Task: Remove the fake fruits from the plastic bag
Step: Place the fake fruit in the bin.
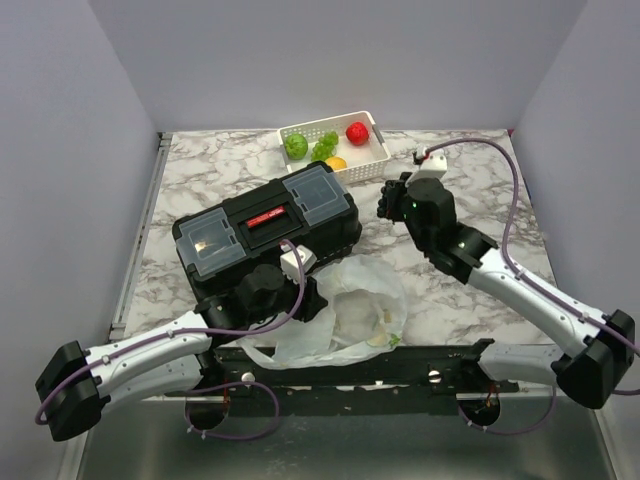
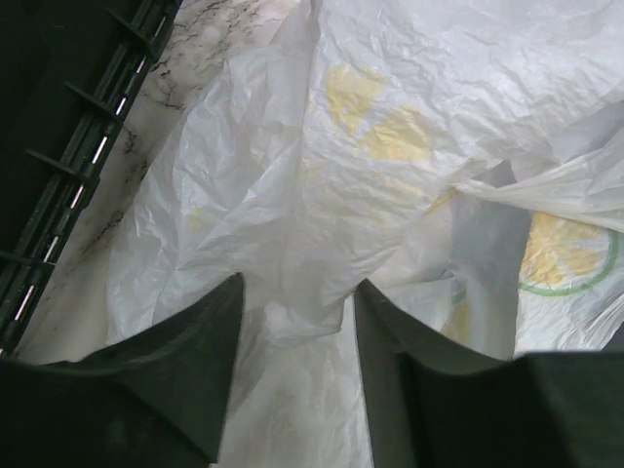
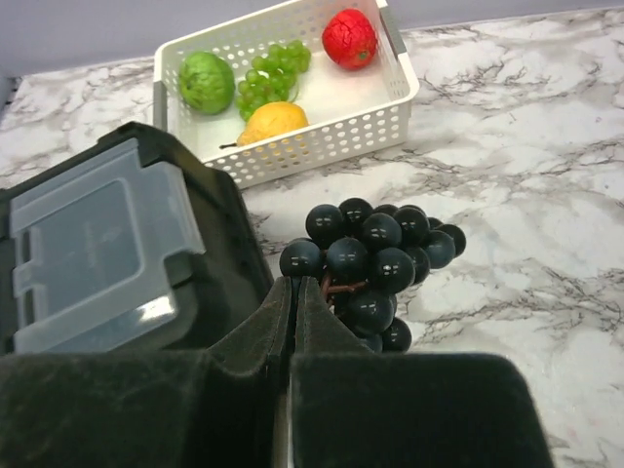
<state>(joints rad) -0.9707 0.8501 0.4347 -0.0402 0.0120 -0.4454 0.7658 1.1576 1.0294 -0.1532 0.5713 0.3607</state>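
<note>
Left tool [image 2: 299, 283] straddles the plastic bag [image 2: 292, 175] below it.

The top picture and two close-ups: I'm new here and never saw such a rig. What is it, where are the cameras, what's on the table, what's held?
Two robot arms are bolted at the near edge of a table. The wide picture looks down from above and behind them; each close-up comes from a wrist camera. On the table: a toolbox, a bag and a basket with four fake fruits. The left arm has its jaws open at the bag. The right arm has its jaws shut on black grapes.
</note>
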